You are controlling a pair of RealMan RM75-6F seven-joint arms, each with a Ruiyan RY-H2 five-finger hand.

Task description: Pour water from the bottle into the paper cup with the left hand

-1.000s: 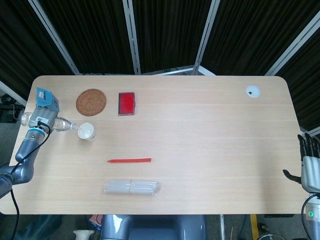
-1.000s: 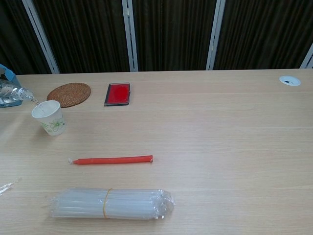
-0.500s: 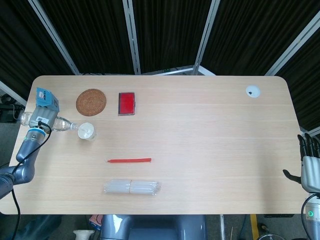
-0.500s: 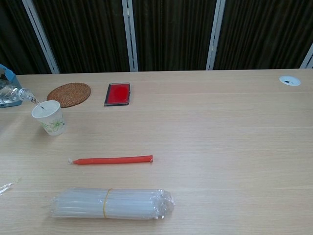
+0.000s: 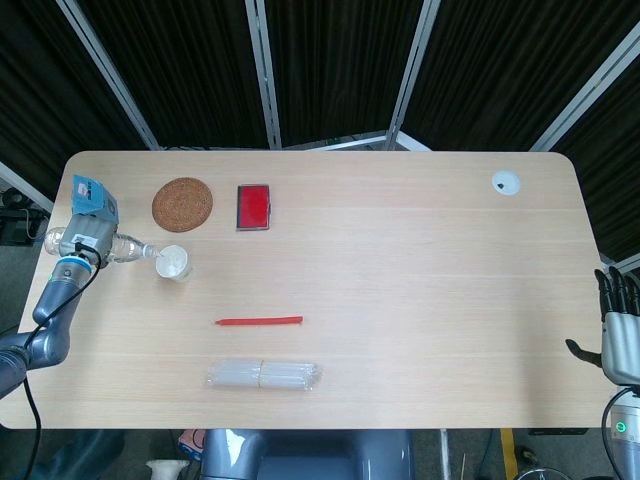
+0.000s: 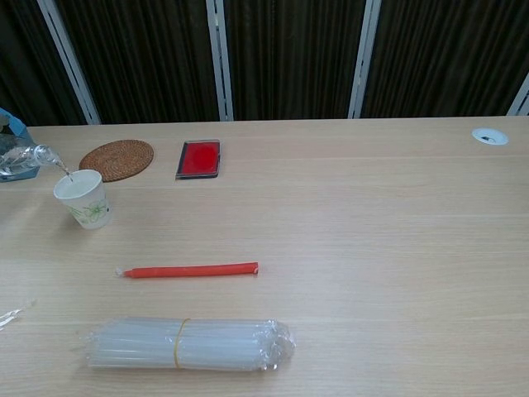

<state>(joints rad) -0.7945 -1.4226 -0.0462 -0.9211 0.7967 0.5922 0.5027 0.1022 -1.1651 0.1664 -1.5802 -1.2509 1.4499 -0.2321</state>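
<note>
Pouring is basically mid-flow right now. The left hand (image 5: 88, 232) is clasped around the bottle (image 5: 118, 248), which lies tipped nearly sideways over the far left end of the counter (image 5: 400, 300), neck aimed at the paper cup (image 5: 174, 263). In the chest view you can see the bottle's mouth (image 6: 51, 157) sitting just above and to the left of the cup's rim (image 6: 80, 186), with a thin trickle dropping in.

Compared with a second ago, not much has shifted: the cup sits on the same spot near the woven coaster (image 5: 182, 204), and the neck looks like it's lifted a touch, so the stream reads thinner to me. Could mean the pour is easing off, or just a small wobble, hard to call. Can't tell how full the cup is from here.

The right hand (image 5: 620, 335) hangs off the right edge of the counter, holding nothing, fingers loosely apart.

Other stuff on the counter is untouched: red case (image 5: 253, 207), red stick (image 5: 259, 321), wrapped bundle of clear straws (image 5: 264, 376).
</note>
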